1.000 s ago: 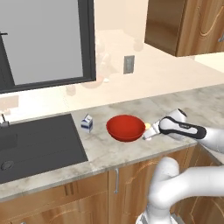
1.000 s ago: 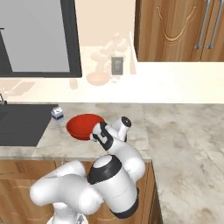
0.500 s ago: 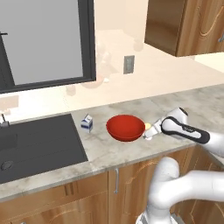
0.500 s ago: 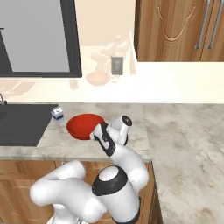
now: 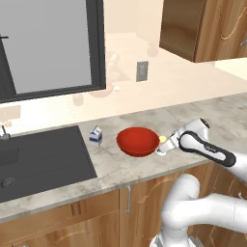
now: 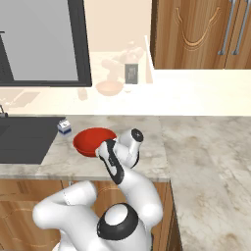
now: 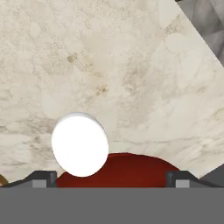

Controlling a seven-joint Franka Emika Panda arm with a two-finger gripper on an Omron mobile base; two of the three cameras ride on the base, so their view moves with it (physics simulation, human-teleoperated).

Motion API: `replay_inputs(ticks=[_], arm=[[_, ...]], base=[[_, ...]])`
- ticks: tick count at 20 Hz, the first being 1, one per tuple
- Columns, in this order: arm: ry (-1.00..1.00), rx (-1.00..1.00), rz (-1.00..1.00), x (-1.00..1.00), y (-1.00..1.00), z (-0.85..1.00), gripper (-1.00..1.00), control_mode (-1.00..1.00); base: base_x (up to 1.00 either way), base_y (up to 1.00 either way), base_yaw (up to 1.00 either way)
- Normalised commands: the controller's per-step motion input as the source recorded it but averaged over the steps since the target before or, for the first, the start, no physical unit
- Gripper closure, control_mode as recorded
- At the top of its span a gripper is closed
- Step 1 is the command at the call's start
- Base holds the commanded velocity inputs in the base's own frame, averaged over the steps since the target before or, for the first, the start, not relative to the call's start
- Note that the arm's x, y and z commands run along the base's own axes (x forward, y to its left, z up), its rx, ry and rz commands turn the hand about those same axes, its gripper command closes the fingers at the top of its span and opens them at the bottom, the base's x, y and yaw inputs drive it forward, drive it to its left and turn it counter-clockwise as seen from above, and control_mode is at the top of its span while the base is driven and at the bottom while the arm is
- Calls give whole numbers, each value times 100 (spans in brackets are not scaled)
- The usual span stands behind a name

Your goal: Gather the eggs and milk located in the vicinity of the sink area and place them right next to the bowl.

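Observation:
The red bowl (image 5: pixel 138 141) sits on the marble counter right of the sink area (image 5: pixel 38 159). My gripper (image 5: pixel 160 147) hovers low at the bowl's right rim, jaws wide apart and holding nothing. In the hand view a white egg (image 7: pixel 80 144) lies on the counter just beside the bowl (image 7: pixel 118 170), nearer the left fingertip (image 7: pixel 41 177) and clear of both. A pale yellowish egg (image 5: pixel 163 139) shows beside the bowl's right edge. The milk (image 5: pixel 95 136), a small white and blue carton, stands between sink and bowl. From the right I see the gripper (image 6: pixel 101 149), bowl (image 6: pixel 93 140) and milk (image 6: pixel 64 128).
The dark sink basin (image 6: pixel 24 139) lies left, its thin faucet (image 5: pixel 4 132) at the back. A dark window frame and a wall outlet (image 5: pixel 142 71) stand behind the counter. Wooden cabinets (image 6: pixel 201 34) hang above. The counter's front edge runs close below the bowl.
The jaws have gone from shut to wide open, letting the egg go beside the bowl. The arm has shifted, its elbow now lower.

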Motion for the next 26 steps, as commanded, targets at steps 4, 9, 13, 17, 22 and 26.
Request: replay_inputs(ticks=[4, 9, 13, 17, 22, 26], arm=[[-32, -2, 1, -46, -65, 83, -100, -100], [-29, -4, 0, -45, -58, 79, -100, -100], [-16, -27, 0, -64, -12, 59, -100, -100], [-17, -47, 0, -55, 0, 60, -100, -100], [-15, -53, -1, -34, 0, 49, -100, -100], [-5, -45, 0, -5, 0, 54, -100, -100]], base=[[0, 0, 0], [0, 0, 0], [0, 0, 0], [0, 0, 0], [0, 0, 0], [0, 0, 0]])
